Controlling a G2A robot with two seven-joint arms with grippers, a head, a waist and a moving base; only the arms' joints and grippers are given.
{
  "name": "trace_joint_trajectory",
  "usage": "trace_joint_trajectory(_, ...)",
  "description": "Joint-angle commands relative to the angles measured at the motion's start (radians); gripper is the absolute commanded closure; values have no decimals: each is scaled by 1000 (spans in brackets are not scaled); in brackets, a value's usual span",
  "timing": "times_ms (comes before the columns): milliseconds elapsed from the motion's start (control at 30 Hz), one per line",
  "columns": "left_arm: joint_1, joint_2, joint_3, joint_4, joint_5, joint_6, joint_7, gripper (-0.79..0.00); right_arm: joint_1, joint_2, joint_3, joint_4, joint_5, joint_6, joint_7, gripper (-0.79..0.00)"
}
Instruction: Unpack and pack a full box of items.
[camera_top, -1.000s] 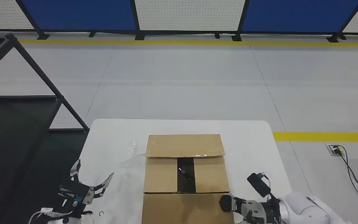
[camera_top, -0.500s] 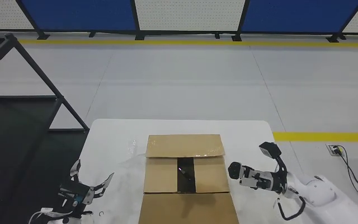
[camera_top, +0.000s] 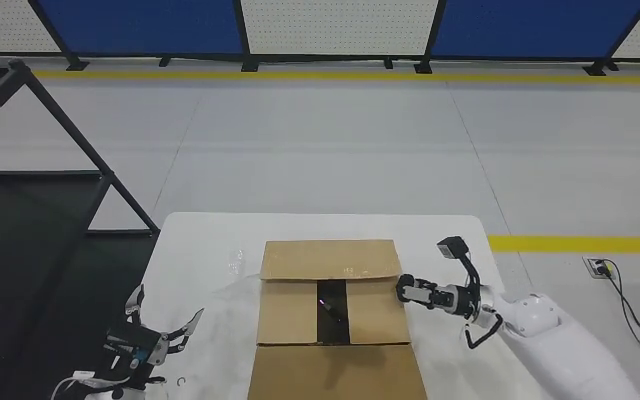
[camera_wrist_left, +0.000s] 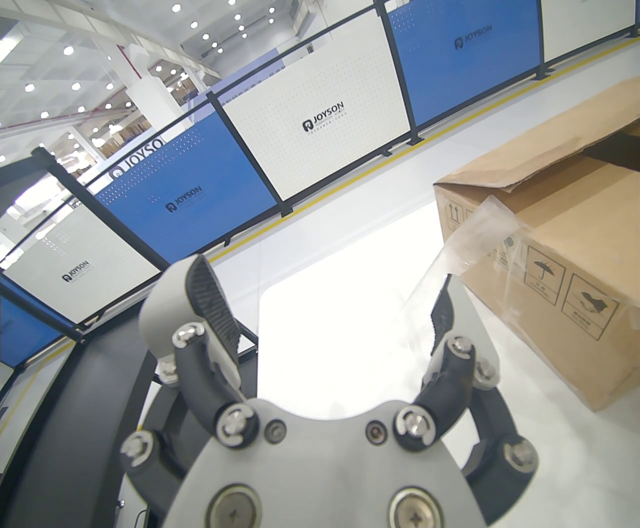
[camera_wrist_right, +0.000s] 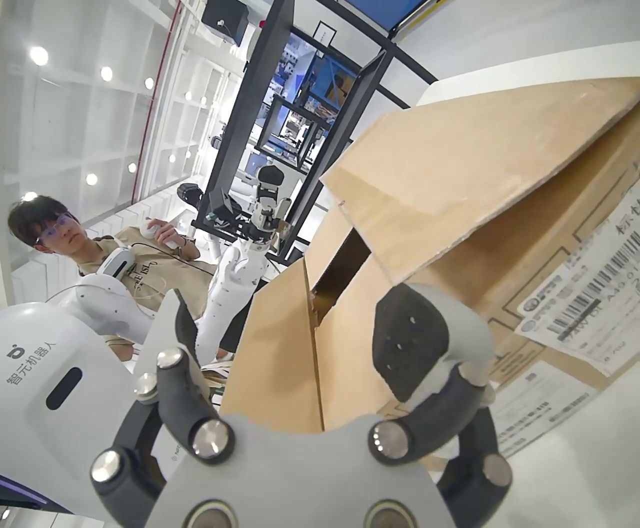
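A brown cardboard box (camera_top: 331, 320) stands in the middle of the white table (camera_top: 200, 240). Its top flaps leave a dark slot (camera_top: 331, 312) down the centre, and the far flap (camera_top: 330, 260) tilts up. My right gripper (camera_top: 403, 290) is at the box's right side, level with the top edge, and is open. In the right wrist view the box (camera_wrist_right: 475, 165) sits close in front of the right gripper (camera_wrist_right: 295, 330), with a flap edge (camera_wrist_right: 280, 345) in line with the gap. My left gripper (camera_top: 168, 304) rests open near the table's front left corner, apart from the box (camera_wrist_left: 565, 220).
Clear plastic film (camera_wrist_left: 475, 235) hangs by one fingertip (camera_wrist_left: 442, 310) of the left gripper (camera_wrist_left: 325, 300). A small clear scrap (camera_top: 235, 262) lies left of the box's far corner. A black metal frame (camera_top: 70, 130) stands left of the table.
My right arm has swung from the box's front right corner up along its right side, away from the table's front edge. The left arm and the box have stayed put.
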Motion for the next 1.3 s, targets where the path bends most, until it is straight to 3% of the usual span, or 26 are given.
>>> trace_joint_trajectory(0,0,0,0,0,0,0,0,-785,14,-14,-3,14,4,-25,-12,-785)
trace_joint_trajectory(333,0,0,0,0,0,0,0,-785,101,-80,-2,70,-51,-69,-139,-785)
trace_joint_trajectory(600,0,0,0,0,0,0,0,-785,182,-140,-23,89,-339,-2,-393,-785)
trace_joint_trajectory(1000,0,0,0,0,0,0,0,-785,179,-140,-23,84,-340,3,-396,-785)
trace_joint_trajectory(1100,0,0,0,0,0,0,0,-785,174,-155,-27,44,-366,76,-452,-785)
trace_joint_trajectory(1267,0,0,0,0,0,0,0,-785,228,-203,-57,103,-397,197,-518,-785)
